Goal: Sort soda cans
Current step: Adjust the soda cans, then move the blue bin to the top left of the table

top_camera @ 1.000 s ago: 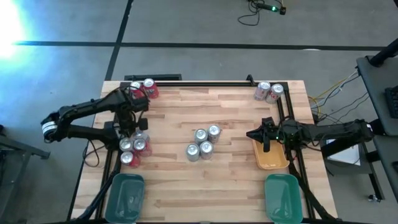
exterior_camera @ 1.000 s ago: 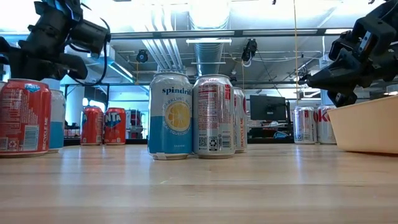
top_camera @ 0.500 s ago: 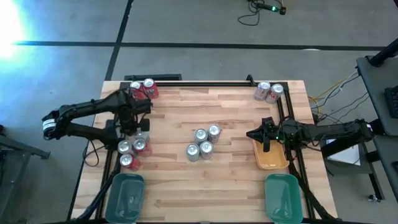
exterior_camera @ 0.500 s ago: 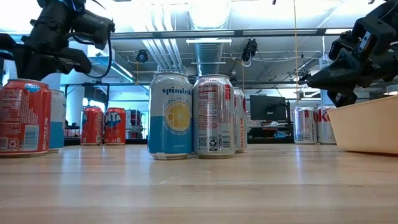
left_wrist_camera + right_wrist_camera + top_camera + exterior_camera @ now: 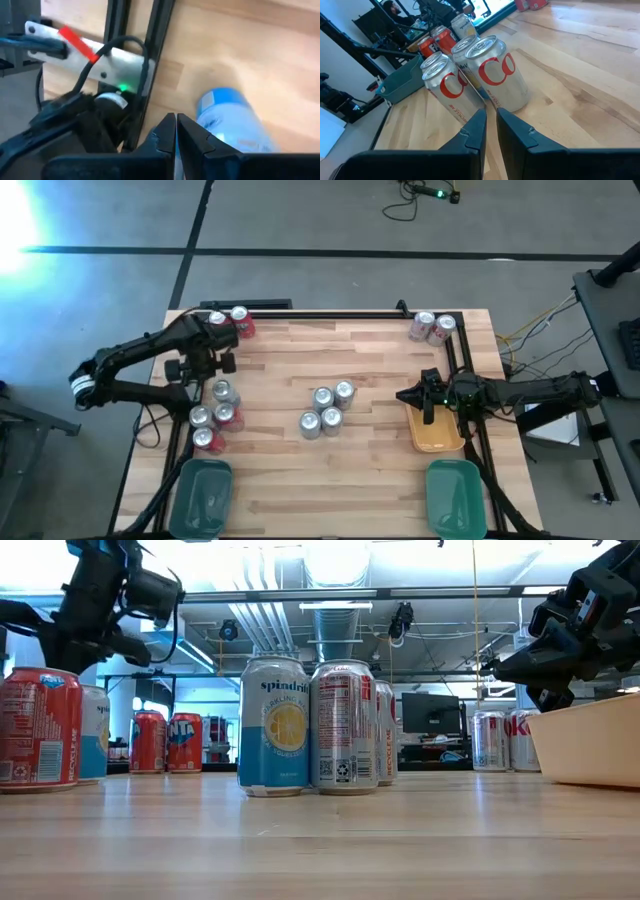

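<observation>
While cans sit in clusters — centre, left edge, both far corners — left gripper hangs pressed together, empty, above the left group; right gripper nearly closed, empty, by the orange tray. Judged light, thin-walled, slick: grip mid-body, gently.

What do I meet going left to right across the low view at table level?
Red can → red pair at the back → middle cluster of cans → silver pair at the back → orange tray.
</observation>
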